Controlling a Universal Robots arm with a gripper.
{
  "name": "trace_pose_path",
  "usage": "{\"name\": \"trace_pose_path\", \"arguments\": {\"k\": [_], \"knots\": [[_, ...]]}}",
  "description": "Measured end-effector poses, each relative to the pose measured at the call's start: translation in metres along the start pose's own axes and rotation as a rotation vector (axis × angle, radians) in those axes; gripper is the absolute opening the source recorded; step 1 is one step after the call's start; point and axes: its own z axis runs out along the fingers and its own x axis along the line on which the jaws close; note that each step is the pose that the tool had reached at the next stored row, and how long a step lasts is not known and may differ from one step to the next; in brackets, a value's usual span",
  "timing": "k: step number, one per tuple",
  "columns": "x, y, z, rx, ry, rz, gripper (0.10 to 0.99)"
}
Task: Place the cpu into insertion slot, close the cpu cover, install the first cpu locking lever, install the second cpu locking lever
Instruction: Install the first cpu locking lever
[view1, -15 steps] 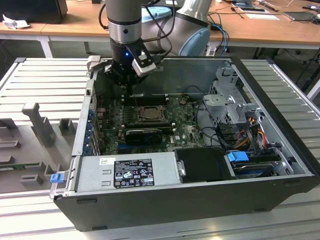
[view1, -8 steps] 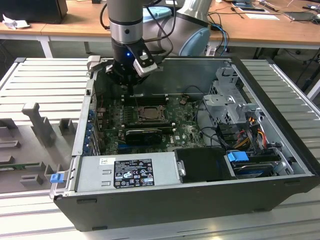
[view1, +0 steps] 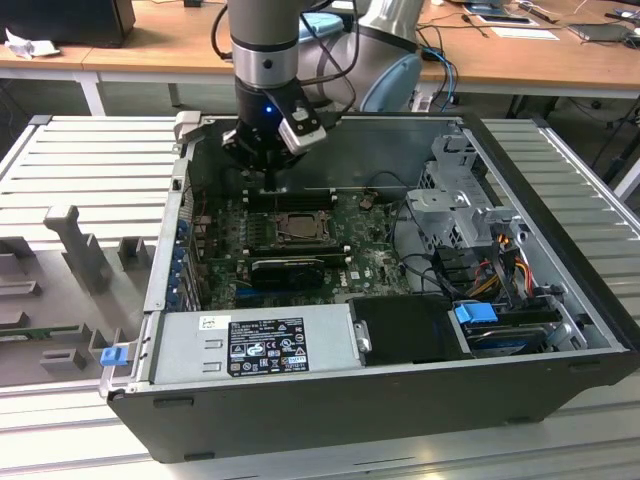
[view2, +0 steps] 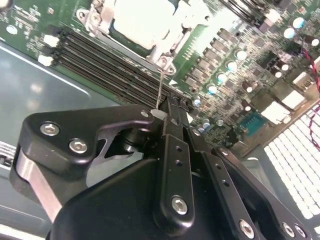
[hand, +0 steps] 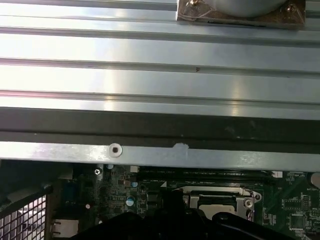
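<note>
The gripper (view2: 163, 115), jaws closed, apparently on the tip of the thin wire lever (view2: 160, 85), hung over the RAM slots (view2: 110, 62) beside the mid-board socket (view1: 300, 226); the springy lever looked liable to slip free and snap back.

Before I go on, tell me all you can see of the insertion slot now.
The insertion slot is a small square socket on the green board inside the open case, beside the long black memory slots. The dull-metal cpu cover lies flat over it, screws at the corners; the middle glares pale in the second wrist view. A thin wire lever runs from one corner toward the gripper, close by; contact cannot be judged.
</note>
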Motion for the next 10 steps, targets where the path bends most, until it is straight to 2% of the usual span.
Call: {"name": "trace_pose_path", "arguments": {"k": [2, 8, 10], "knots": [[-0.0098, -0.0004, 0.0002, 0.000, 0.0011, 0.000, 0.106], [-0.0208, -0.0009, 0.0018, -0.003, 0.0007, 0.000, 0.106], [-0.0255, -0.0013, 0.0039, -0.026, 0.0001, 0.000, 0.106]]}}
